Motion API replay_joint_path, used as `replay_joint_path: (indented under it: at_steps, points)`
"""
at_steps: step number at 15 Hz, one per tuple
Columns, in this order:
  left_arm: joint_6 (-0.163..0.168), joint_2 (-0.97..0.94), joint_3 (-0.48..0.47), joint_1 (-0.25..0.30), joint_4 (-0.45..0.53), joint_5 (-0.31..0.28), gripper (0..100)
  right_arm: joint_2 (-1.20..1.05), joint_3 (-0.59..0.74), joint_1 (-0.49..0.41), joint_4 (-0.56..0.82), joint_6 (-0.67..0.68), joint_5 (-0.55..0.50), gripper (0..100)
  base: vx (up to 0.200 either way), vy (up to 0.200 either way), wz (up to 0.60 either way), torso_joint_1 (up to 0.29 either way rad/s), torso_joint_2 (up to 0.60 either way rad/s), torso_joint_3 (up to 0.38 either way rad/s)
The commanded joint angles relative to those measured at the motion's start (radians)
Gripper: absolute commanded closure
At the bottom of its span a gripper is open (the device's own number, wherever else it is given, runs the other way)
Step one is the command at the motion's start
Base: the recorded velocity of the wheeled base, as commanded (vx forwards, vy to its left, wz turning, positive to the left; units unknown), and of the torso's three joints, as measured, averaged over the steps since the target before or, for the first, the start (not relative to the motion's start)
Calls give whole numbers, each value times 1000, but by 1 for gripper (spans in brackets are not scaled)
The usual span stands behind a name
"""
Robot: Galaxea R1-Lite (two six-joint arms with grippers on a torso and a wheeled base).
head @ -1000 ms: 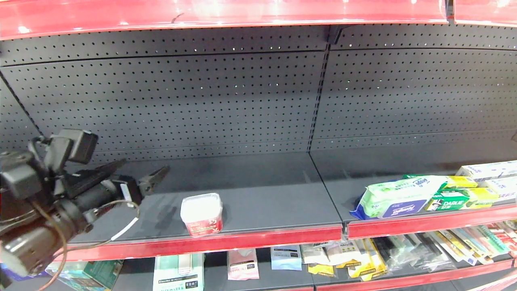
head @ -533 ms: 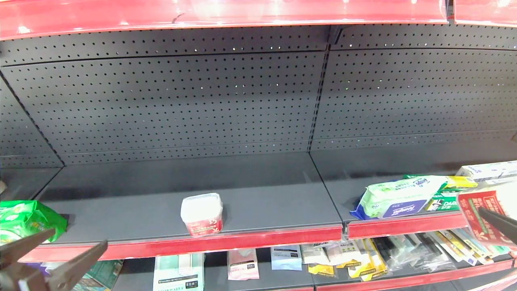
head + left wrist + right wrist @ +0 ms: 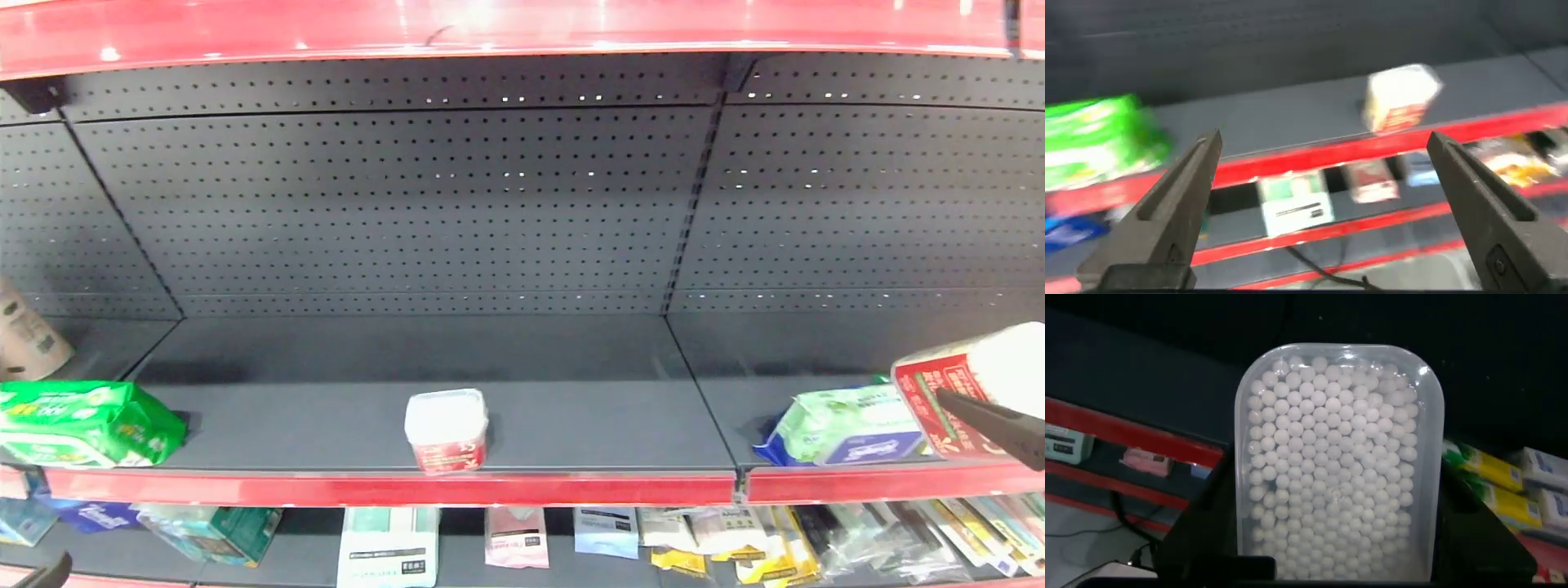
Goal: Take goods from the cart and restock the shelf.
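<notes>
One tub [image 3: 446,429] stands on the shelf [image 3: 310,425], lower centre. The right gripper [image 3: 992,420] clasps a second tub [image 3: 984,363] at the right edge, not yet placed; left gripper [image 3: 1324,139] spread wide, empty.

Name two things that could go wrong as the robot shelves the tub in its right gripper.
1. The held tub hangs in the right gripper close by the wipes pack; set down there, it may land on the pack or shove it.
2. It appears near the shelf's red front lip; released that near the edge, it could tip off.
</notes>
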Motion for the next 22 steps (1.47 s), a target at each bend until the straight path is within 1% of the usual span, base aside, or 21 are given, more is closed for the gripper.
replay_joint_path:
  at_steps: [1,3,5,6,7,9,11,12,13,14,15,16,17,19,20,21,22]
  points:
    - [0,-22,-38,0,12,0,0,23,-14,2,1,0,0,100,0,0,600,12,7,2]
    - [0,-28,-73,0,61,0,0,29,-14,3,1,-2,0,100,0,0,600,2,5,5]
    - [3,-50,-67,0,78,0,0,42,-21,8,1,-2,0,100,0,0,600,2,-2,2]
    - [10,-62,-64,0,92,-2,0,46,-26,9,0,-2,0,100,0,0,600,2,7,-7]
    - [14,-87,-64,-1,121,-5,0,65,-31,9,0,-5,-1,100,0,0,600,-2,-2,17]
    - [15,-139,-64,-4,162,-10,0,103,-44,8,-17,-16,-1,100,0,0,0,0,0,0]
    - [15,-197,-65,-6,219,-22,0,160,-51,8,-68,-26,-1,100,0,0,0,0,0,0]
    - [17,-249,-67,-17,271,-30,0,203,-55,8,-100,-54,13,100,0,0,0,0,0,0]
    - [23,-263,-68,-23,291,-30,0,213,-60,11,-100,-72,34,100,0,0,0,0,0,0]
    - [55,-292,-64,-34,323,-31,0,241,-72,9,-100,-109,102,100,0,0,0,0,0,0]
    - [73,-331,-47,-49,353,-31,0,289,-74,11,-100,-135,137,100,0,0,0,0,0,0]
    - [75,-364,-19,-60,357,-37,0,319,-74,16,-102,-144,138,100,0,0,0,0,0,0]
    - [78,-366,-1,-61,350,-34,0,351,-74,39,-103,-146,135,100,0,0,0,0,0,0]
    - [75,-366,16,-63,331,-39,0,387,-69,72,-115,-140,137,100,0,0,0,0,0,0]
    - [73,-366,42,-61,311,-37,0,421,-60,95,-143,-140,137,100,0,0,0,0,0,0]
    - [69,-366,74,-63,267,-37,0,448,-52,109,-171,-141,138,100,0,0,0,0,0,0]
    - [67,-366,82,-63,259,-39,0,454,-52,111,-175,-140,138,100,0,0,0,0,0,0]
